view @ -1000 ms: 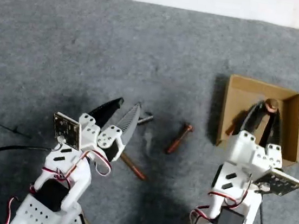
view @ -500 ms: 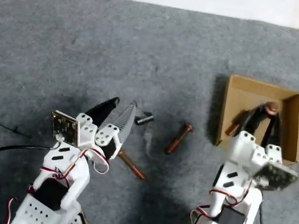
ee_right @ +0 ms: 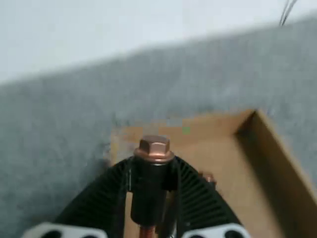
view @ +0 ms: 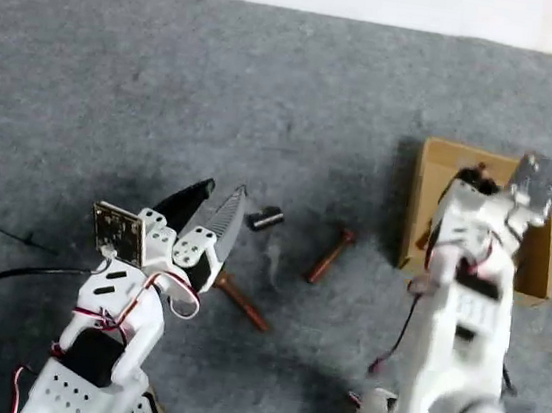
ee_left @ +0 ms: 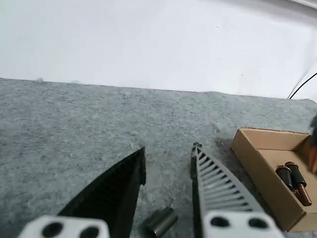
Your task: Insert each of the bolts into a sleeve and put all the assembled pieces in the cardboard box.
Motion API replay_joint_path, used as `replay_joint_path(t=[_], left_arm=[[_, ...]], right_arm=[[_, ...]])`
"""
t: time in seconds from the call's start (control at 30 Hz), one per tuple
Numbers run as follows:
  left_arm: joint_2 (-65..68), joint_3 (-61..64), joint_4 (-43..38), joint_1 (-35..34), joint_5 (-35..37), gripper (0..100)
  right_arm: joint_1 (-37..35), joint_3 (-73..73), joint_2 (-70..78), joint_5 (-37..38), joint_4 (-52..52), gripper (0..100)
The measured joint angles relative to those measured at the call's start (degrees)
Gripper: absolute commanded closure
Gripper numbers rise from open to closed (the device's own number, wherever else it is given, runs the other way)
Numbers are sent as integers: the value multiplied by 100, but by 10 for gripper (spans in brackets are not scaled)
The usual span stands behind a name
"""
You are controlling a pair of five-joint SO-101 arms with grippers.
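The right gripper [ee_right: 152, 166] had its two ribbed black fingers [ee_right: 106, 191] clenched on a bolt-and-sleeve piece [ee_right: 148, 196], held upright with the dark sleeve pinched between them and the copper hex head [ee_right: 154, 148] standing just above the fingertips. Directly below lay the floor of the cardboard box [ee_right: 233, 163], and a small copper end [ee_right: 208, 177] showed on that floor just beside one finger, too little of it visible to tell more. From the high view the right arm [view: 467, 290] stood raised over the near wall of the cardboard box [view: 420, 199], covering much of the box's inside. The left gripper [ee_left: 169, 151] was partly open and grasped nothing, with one black finger [ee_left: 119, 188] and one pale ribbed finger [ee_left: 213, 181] well above the grey mat [ee_left: 74, 129]. A bare metal sleeve [ee_left: 159, 222] lay on the mat between those fingers, touching neither; from above the sleeve [view: 266, 218] sat just beside the pale fingertip of the left gripper [view: 225, 190]. A copper bolt [view: 331, 255] lay loose on the mat between the sleeve and the box, apart from both. A second bolt [view: 241, 303] lay nearer the arms, one end hidden under the left gripper's body. In the left wrist view two assembled pieces [ee_left: 292, 178] lay side by side in the cardboard box [ee_left: 257, 156], against its near wall. A thin black cable [view: 1, 228] trailed across the mat well to the outer side of the left arm, and a white wall [ee_left: 148, 39] rose behind the mat's far edge.
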Motion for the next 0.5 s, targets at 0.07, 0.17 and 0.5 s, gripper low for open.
replay_joint_path(t=[0.07,0.17,0.5], left_arm=[[0,0,26,0,0,849],[0,0,26,0,0,849],[0,0,26,0,0,849]], right_arm=[[9,-299,721,0,0,935],[-9,-536,1371,0,0,796],[-79,-703,1653,18,44,714]])
